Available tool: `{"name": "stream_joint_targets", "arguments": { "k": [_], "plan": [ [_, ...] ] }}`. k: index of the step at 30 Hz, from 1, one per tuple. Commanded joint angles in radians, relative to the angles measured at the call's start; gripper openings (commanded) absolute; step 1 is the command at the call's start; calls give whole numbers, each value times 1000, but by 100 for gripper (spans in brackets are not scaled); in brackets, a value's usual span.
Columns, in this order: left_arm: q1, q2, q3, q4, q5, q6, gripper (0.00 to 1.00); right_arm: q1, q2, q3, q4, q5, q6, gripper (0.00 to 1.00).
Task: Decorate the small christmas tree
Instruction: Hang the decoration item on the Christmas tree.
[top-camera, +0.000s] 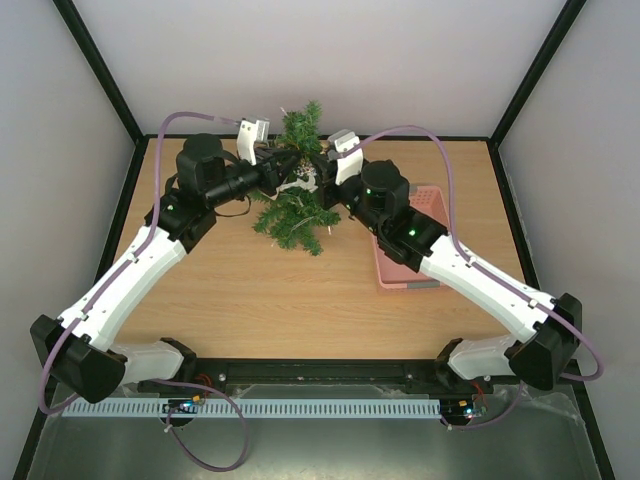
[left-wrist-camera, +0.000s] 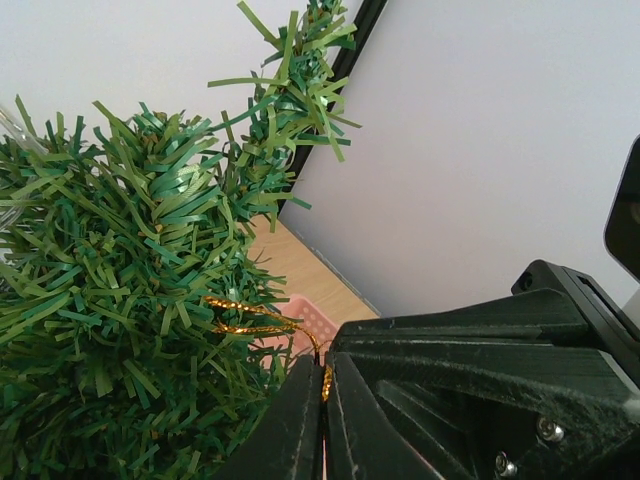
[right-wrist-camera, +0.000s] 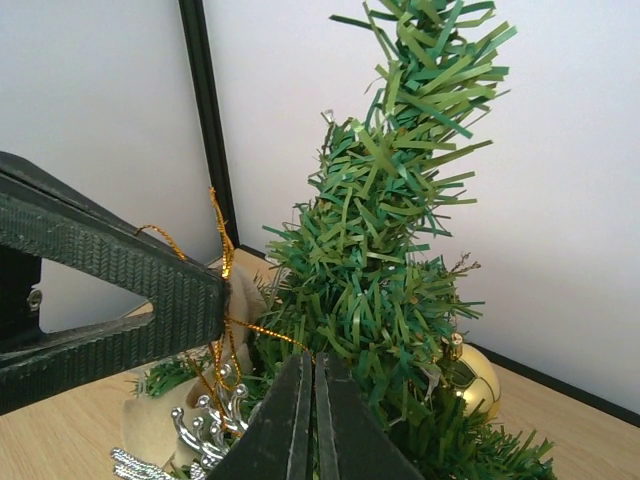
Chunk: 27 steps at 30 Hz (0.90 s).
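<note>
I have open desk (top-camera: 280, 295) in front of the tree (top-camera: 296, 212), between left arm (top-camera: 140, 265) and right arm (top-camera: 470, 270). Round the tree it's tight: both flank it, wall (top-camera: 320, 60) just behind, gold cord (left-wrist-camera: 255, 327) strung from the left fingers (left-wrist-camera: 290, 420). Basket (top-camera: 400, 277) blocks the right.

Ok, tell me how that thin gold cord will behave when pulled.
The gold cord looks floppy: it curls in loose loops among the small christmas tree's needles. Thin and probably light, it may snag on branches. The left gripper pinches it, so a hard tug could tilt the tree.

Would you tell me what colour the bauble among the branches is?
Shiny gold; the bauble shows best in the right wrist view.
</note>
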Motion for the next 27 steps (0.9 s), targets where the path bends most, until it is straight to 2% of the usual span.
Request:
{"name": "stream_joint_targets", "arguments": {
  "k": [1, 17, 27],
  "plan": [
    [6, 7, -4, 25, -17, 11, 2, -14, 14, 43, 37, 8, -16, 2],
    [6, 25, 12, -26, -56, 23, 2, -27, 48, 59, 14, -42, -24, 2],
    [6, 17, 4, -50, -54, 27, 3, -29, 49, 40, -4, -20, -14, 2]
  ]
}}
